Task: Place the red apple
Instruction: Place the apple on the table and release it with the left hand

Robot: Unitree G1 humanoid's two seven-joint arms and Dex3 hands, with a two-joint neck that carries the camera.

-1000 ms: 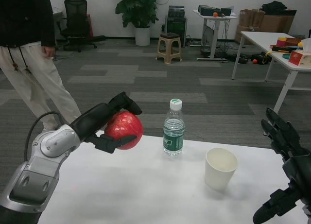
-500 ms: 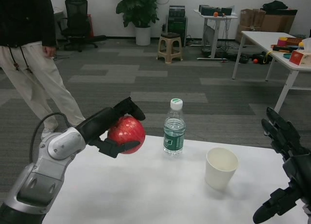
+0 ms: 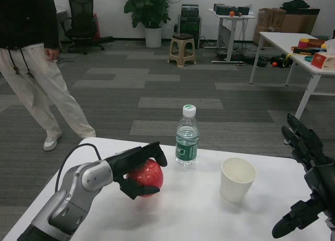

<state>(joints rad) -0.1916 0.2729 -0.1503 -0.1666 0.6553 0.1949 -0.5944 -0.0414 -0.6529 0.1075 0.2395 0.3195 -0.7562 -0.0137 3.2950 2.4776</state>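
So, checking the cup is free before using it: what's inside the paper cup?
The paper cup shows only its bare white inner wall; its bottom is hidden by the rim.

An office or lab: grey carpet tiles throughout, a black desk chair at 11 o'clock, a potted plant at 12, desks with equipment and cardboard boxes at 1, a cluttered white table at 2.
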